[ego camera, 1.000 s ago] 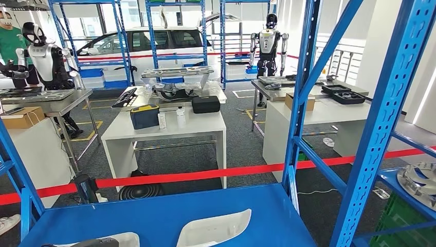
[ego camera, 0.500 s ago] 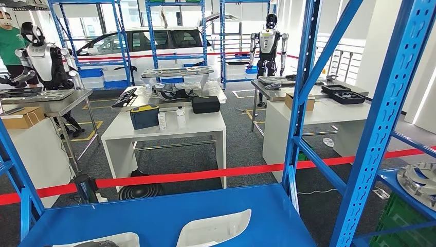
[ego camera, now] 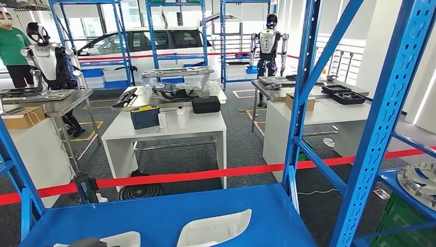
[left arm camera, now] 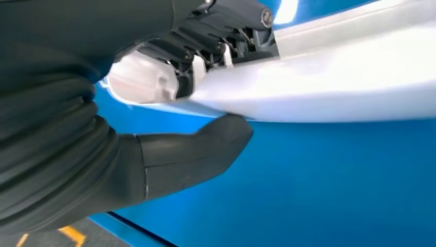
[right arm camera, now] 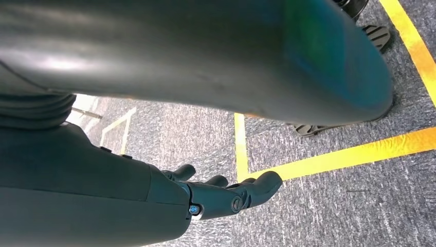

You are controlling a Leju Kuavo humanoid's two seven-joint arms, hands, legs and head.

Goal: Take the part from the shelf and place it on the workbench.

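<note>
White part (left arm camera: 329,87) in left hand (left arm camera: 169,118)

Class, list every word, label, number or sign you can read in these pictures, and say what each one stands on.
None can be read.
The label on the small bottle on the white table: too small to read.
The yellow-topped case: no legible marking.
The cardboard box: no legible print.
</note>
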